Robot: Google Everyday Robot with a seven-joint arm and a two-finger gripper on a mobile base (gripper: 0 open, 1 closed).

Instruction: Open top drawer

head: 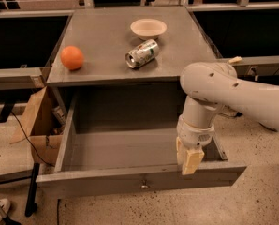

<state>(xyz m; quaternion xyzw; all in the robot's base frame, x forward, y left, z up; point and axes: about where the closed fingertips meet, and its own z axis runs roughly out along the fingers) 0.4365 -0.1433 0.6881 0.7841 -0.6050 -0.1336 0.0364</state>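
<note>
The top drawer (116, 149) is a deep grey box pulled far out from under the grey cabinet top (106, 41). Its inside looks bare. Its flat front panel (139, 182) runs along the bottom of the view, with a small round metal knob (143, 185) at its centre. My gripper (190, 157) hangs from the white arm over the drawer's right front corner, at the front panel, pointing down. No other drawer fronts show.
On the cabinet top lie an orange (72, 57), a can (141, 53) on its side, and a pale bowl (148, 28). A cardboard box (36, 121) stands left of the drawer. Black stand legs (32, 191) and a cable are at the lower left.
</note>
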